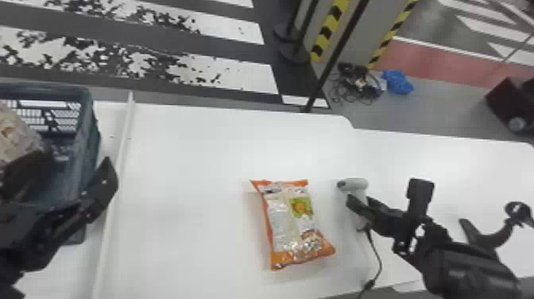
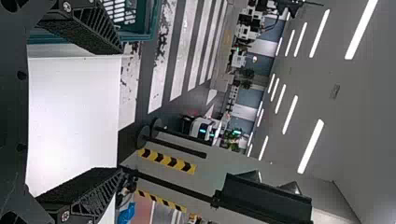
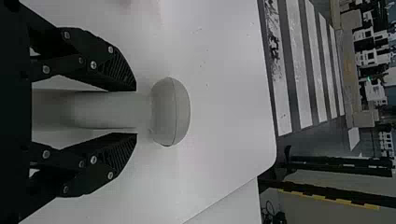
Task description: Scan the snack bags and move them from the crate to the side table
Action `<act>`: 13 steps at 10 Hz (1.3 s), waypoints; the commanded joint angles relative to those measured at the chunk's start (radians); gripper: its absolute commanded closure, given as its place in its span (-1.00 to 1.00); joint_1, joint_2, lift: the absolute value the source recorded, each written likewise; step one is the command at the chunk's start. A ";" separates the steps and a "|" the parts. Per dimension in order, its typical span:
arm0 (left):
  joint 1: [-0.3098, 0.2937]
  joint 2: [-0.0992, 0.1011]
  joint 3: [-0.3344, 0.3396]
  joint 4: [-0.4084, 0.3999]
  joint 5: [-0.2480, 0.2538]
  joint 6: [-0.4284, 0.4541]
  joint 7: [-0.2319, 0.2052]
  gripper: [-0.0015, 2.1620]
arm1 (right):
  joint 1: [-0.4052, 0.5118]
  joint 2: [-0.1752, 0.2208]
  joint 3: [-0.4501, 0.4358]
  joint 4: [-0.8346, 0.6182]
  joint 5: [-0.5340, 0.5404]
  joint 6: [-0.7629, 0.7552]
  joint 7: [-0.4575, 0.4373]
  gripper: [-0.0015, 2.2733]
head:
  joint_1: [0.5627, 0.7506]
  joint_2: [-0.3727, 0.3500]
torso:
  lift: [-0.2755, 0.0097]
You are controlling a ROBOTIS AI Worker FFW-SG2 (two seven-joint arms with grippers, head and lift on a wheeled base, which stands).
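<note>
So the shiny orange-and-silver snack bag (image 1: 292, 222) is lying on the white counter (image 1: 190, 167), left of the pale grey handheld scanner (image 1: 355, 184). Right claw (image 1: 358, 200) is at the scanner's handle, can't tell if it's clenched. Left claw (image 1: 74, 159) is released, by the dark blue-green plastic crate (image 1: 90, 119).

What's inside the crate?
Something beige and lumpy is in the crate. That and the left gripper hide much of the rest, so I can't tell what else is there.
</note>
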 commanded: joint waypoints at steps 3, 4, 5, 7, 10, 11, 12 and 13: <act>-0.002 0.002 0.000 0.000 0.000 0.006 0.000 -0.91 | 0.069 0.002 -0.031 -0.110 -0.009 -0.022 -0.014 -0.96 | 0.41 -0.94 | 0.32; -0.003 0.002 0.000 0.000 0.000 0.012 0.000 -0.91 | 0.118 0.002 -0.061 -0.222 -0.029 0.048 0.004 -0.95 | 0.41 -0.94 | 0.32; -0.006 0.002 -0.002 0.001 0.000 0.015 -0.002 -0.91 | 0.136 0.002 -0.095 -0.309 -0.051 0.199 0.070 -0.95 | 0.41 -0.94 | 0.32; -0.012 0.002 -0.011 0.004 0.000 0.024 0.000 -0.91 | 0.104 -0.007 -0.150 -0.340 -0.121 0.466 0.265 -0.95 | 0.41 -0.94 | 0.32; -0.014 0.005 -0.011 0.004 0.000 0.034 0.000 -0.91 | 0.037 -0.052 -0.061 -0.277 -0.121 0.579 0.409 -0.95 | 0.41 -0.94 | 0.32; -0.014 0.005 -0.011 0.004 0.000 0.034 0.000 -0.91 | 0.008 -0.065 -0.015 -0.240 -0.112 0.579 0.448 -0.95 | 0.41 -0.94 | 0.32; -0.014 0.005 -0.011 0.003 0.000 0.037 -0.002 -0.91 | -0.012 -0.070 0.017 -0.214 -0.094 0.567 0.463 -0.95 | 0.41 -0.94 | 0.32; -0.014 0.005 -0.011 0.003 0.000 0.037 -0.002 -0.91 | -0.035 -0.073 0.045 -0.176 -0.084 0.542 0.475 -0.95 | 0.41 -0.91 | 0.32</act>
